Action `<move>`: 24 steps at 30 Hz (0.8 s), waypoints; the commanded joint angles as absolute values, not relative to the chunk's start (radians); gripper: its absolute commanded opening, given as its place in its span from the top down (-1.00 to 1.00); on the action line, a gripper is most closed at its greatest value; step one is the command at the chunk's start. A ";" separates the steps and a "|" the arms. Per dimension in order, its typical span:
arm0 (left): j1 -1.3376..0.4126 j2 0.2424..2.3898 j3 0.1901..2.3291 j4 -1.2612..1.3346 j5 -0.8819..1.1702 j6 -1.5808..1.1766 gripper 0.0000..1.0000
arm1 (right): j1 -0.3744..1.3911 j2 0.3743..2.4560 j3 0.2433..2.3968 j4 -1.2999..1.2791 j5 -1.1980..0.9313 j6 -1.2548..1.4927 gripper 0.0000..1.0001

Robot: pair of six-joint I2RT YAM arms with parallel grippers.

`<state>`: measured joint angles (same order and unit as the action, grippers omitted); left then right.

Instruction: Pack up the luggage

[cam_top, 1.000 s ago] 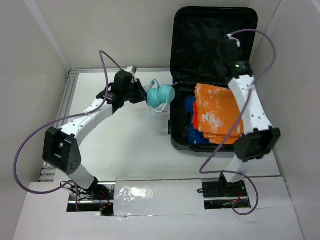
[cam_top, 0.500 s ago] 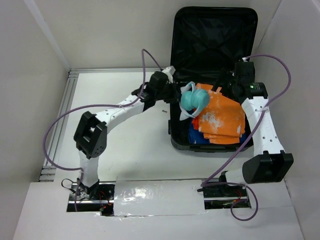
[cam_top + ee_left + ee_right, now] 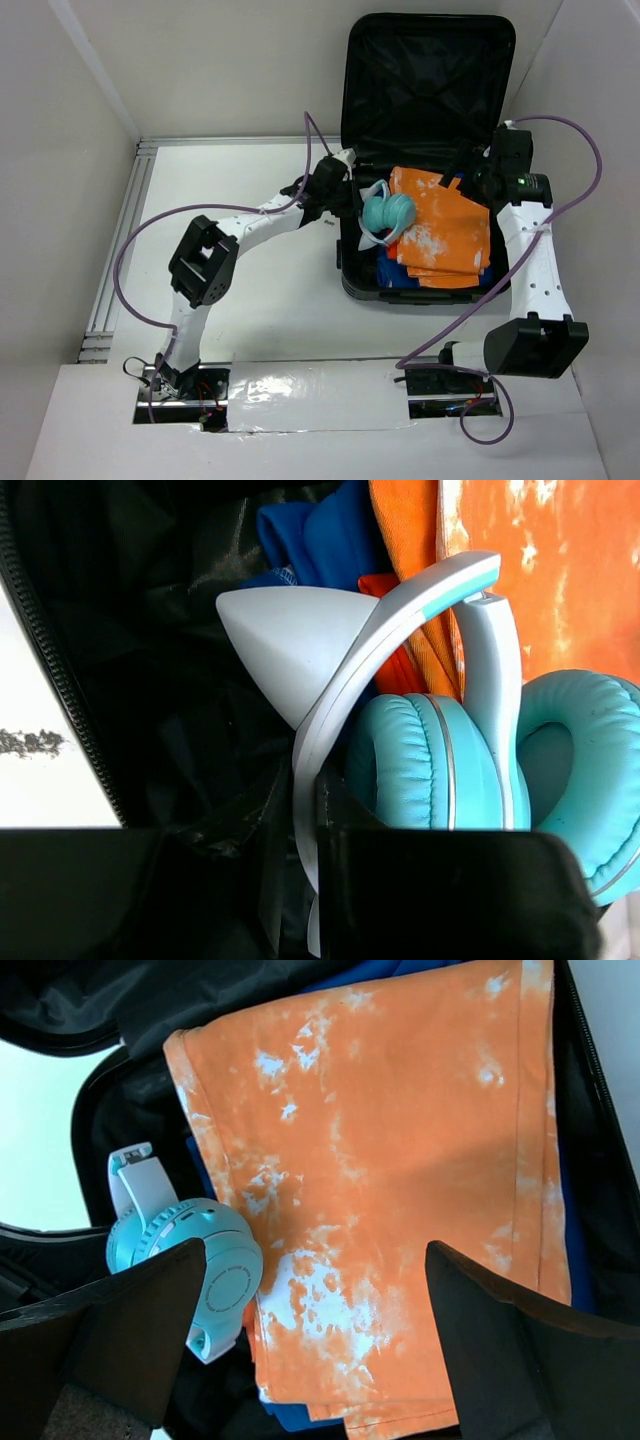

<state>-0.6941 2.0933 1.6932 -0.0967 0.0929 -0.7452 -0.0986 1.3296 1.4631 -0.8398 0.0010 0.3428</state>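
Your top camera sits high behind both arm bases, looking down on the counter (image 3: 270, 280) and the whole open luggage (image 3: 430, 60). Your left wrist camera peers past the left fingers (image 3: 440, 890), very close on the teal headphones (image 3: 420, 770) just ahead of them. Your right wrist camera looks down from farther off between the right fingers (image 3: 120, 1330), sharing headphones and orange cloth (image 3: 400, 1160) with both others.

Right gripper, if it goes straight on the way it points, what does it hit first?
Probably the orange cloth in the luggage: it fills the view ahead of the open right gripper, though depth is unclear.
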 commanded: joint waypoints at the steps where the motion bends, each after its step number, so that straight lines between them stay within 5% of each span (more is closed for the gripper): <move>1: -0.695 2.101 1.715 0.012 0.107 -0.710 0.97 | -0.104 1.307 1.462 -0.834 -0.041 0.321 -0.94; 6: -0.695 2.141 1.775 -0.084 0.080 -0.701 0.54 | -0.104 1.318 1.453 -0.816 -0.074 0.321 -0.94; 10: -0.704 2.106 1.761 -0.084 0.057 -0.692 -0.29 | -0.104 1.318 1.421 -0.798 -0.084 0.321 -0.94; 18: -0.704 2.034 1.815 -0.117 0.014 -0.701 -0.53 | -0.104 1.318 1.399 -0.778 -0.127 0.330 -0.94; 19: -0.704 2.022 1.830 -0.117 0.005 -0.701 -0.99 | -0.104 1.309 1.399 -0.767 -0.136 0.340 -0.94; 24: -0.704 1.942 1.862 -0.143 -0.032 -0.701 -0.99 | -0.086 1.269 1.327 -0.749 -0.137 0.359 -0.91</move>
<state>-0.6983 2.0598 1.7916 -0.1684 -0.0040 -0.7082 -0.0986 1.3247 1.3525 -0.8040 -0.1207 0.3473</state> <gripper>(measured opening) 0.994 0.962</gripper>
